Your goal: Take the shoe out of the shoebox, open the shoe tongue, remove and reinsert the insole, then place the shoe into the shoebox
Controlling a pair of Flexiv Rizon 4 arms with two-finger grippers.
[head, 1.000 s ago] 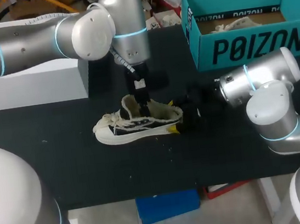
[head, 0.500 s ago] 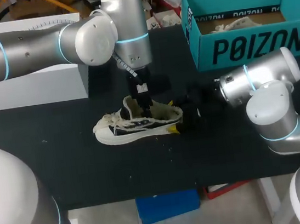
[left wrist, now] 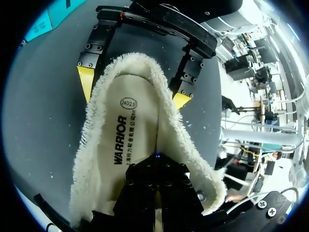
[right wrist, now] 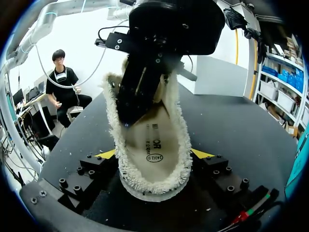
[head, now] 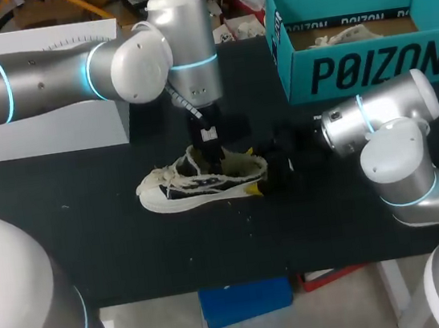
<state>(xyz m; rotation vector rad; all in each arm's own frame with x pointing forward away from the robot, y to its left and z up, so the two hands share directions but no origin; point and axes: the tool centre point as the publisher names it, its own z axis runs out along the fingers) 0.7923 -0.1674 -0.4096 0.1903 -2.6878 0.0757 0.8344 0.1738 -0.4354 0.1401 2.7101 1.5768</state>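
Black desk (head: pixel 93 245) carries everything: the shoe (head: pixel 182 187) stands on its sole near the middle, toe toward the left edge. The teal shoebox (head: pixel 369 67) stands open at the far right corner with some crumpled paper (head: pixel 344 34) in it, and a white box (head: pixel 44 122) sits along the far left edge.

From the right, the right gripper (right wrist: pixel 154 154) has the heel of the shoe between its fingers. Both yellow tips press the heel low down from opposite sides, so it is clamped on the shoe at a wide spread.

Reaching down from above, the left gripper (left wrist: pixel 155 164) is inside the shoe's mouth. Its dark fingers are drawn together to a thin slit, and their ends rest on the insole (left wrist: pixel 128 130), about halfway along it. I see nothing pinched between them. The insole looks flat in the shoe, with its heel end against the back wall.

I judge this to be the insole step, probably seating it.

- **Low hold:** the right grip is low on the heel, by the sole, so a hard downward or sideways push from the left fingers could tilt the shoe or slide it out of the clamp.
- **Insole:** dragging the fingertips along the insole could buckle it or ride it up the lining.
- **Close fingers:** the two sets of fingers work very near each other, so a move toward the heel risks them knocking together.
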